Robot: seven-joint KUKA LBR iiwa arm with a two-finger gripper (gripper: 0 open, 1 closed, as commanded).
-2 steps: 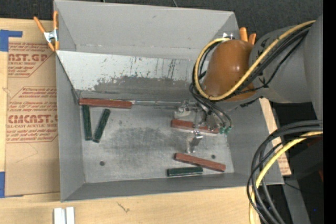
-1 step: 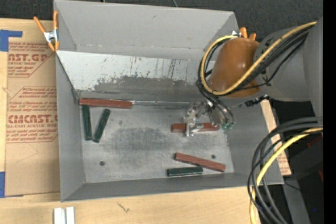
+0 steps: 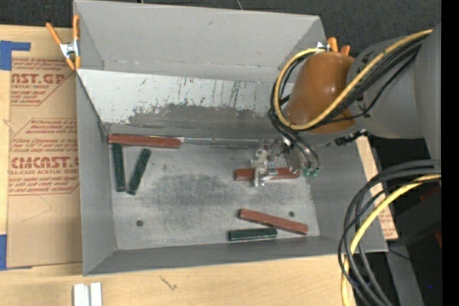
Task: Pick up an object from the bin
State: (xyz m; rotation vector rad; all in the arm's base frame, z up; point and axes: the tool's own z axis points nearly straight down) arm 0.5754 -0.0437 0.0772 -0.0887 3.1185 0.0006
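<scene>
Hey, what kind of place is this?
Probably a robot lab set up for picking tests: a scuffed grey metal bin, a few red-brown and dark green sticks loose inside, and a cabled robot arm with its gripper over one red-brown stick.

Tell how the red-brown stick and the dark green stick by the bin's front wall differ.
The red-brown stick is longer; the dark green stick is shorter. The red-brown stick lies slanted; the dark green stick lies level across the view. Both are thin bars lying flat.
</scene>
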